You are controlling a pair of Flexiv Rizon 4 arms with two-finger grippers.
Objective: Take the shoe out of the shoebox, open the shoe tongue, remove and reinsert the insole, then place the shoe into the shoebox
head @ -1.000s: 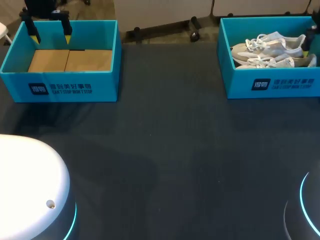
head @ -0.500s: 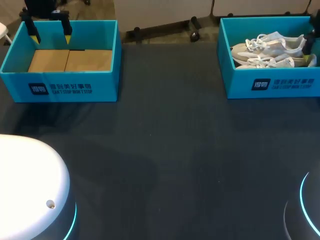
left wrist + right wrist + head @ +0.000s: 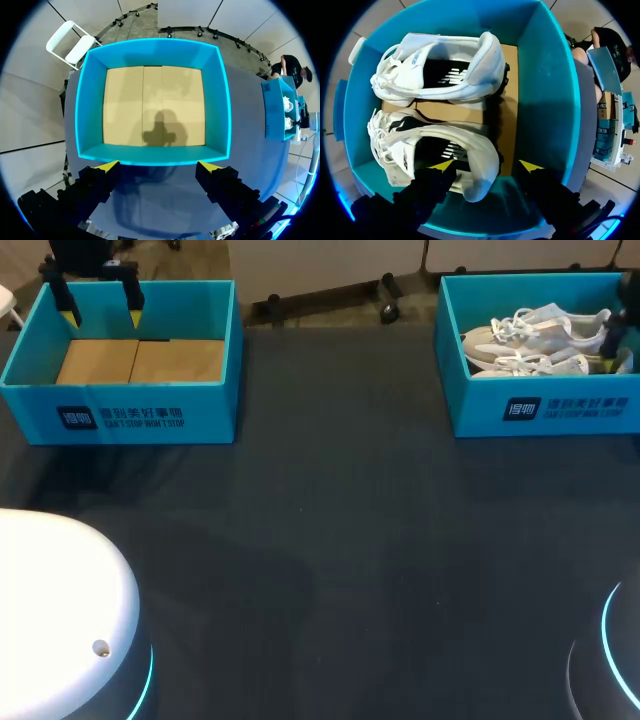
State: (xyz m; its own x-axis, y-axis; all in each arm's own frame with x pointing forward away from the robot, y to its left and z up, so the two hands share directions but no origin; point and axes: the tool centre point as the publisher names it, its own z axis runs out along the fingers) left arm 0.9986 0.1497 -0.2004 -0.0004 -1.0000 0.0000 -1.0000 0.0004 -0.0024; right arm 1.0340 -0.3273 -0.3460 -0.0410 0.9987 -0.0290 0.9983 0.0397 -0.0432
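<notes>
Dark matte table (image 3: pixel 340 540). The left tool (image 3: pixel 159 167), fingers apart, hovers over the near wall of a rectangular teal cardboard box (image 3: pixel 152 55). The right tool (image 3: pixel 486 165), also spread, straddles the rounded heel of a white mesh shoe (image 3: pixel 475 145) inside the shoebox (image 3: pixel 547 100), apparently without contact.

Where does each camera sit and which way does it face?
Head view: above and behind, looking down on the table; left end effector and right end effector show at the far corners.
Left wrist view: on that wrist, facing down into the empty shoebox; own fingertips show.
Right wrist view: on that wrist, facing down at two shoes in the full shoebox; own fingertips show.
Shared: head and left wrist views both show the empty shoebox.
</notes>
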